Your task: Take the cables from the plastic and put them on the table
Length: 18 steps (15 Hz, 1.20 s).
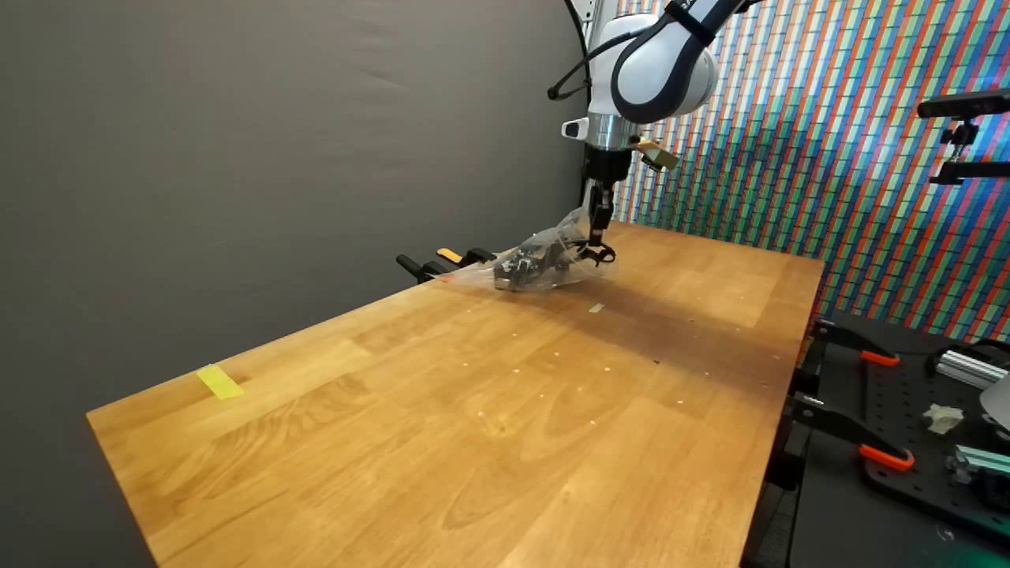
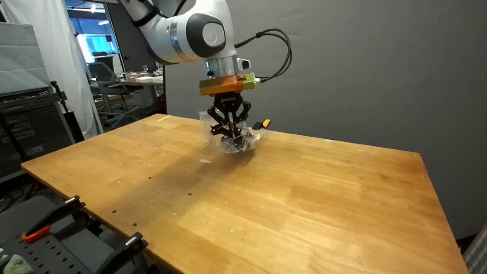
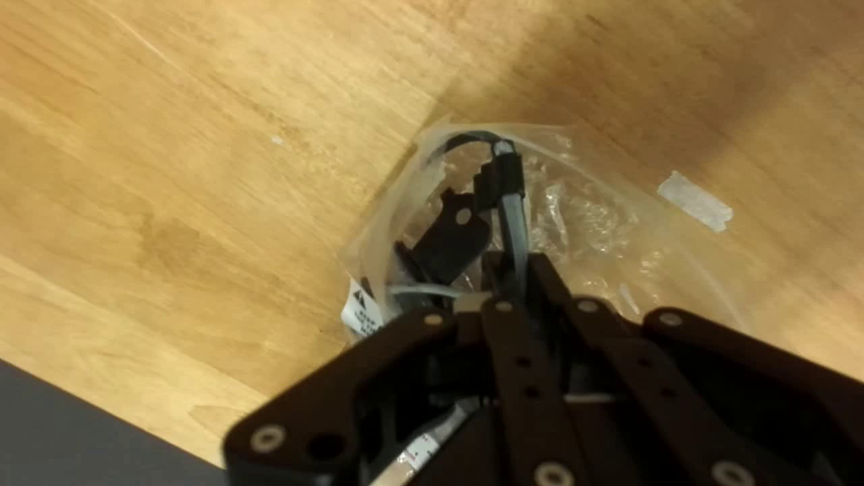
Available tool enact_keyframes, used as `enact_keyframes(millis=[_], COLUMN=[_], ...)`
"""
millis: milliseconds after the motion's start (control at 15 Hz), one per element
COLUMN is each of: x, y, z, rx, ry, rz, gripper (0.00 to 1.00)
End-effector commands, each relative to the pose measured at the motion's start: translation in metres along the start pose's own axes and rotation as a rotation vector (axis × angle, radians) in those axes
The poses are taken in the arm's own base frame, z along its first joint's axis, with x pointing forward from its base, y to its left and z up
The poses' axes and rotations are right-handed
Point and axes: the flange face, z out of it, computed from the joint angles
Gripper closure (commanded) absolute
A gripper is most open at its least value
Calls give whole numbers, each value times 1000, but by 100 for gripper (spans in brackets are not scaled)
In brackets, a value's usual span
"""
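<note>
Wrist view, cable [image 3: 515, 226] pinched in hand [image 3: 518, 273], clear plastic [image 3: 597, 226] around.

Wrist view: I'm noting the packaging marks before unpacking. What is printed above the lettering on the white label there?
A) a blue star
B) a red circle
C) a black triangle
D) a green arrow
C: the white label, seen at the edge of the clear plastic, shows a black triangle over its lettering.
</note>
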Motion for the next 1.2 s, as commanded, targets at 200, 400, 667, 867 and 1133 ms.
enact_keyframes(millis=[200, 400, 667, 867, 1133], x=[-9, -5, 7, 25, 61], y=[-9, -19, -37, -51, -79], z=[-72, -103, -143, -165, -192], rx=[73, 104, 189, 316, 472], ry=[-236, -311, -407, -455, -439], rz=[156, 239, 347, 418, 462], gripper=[98, 98, 98, 98, 98])
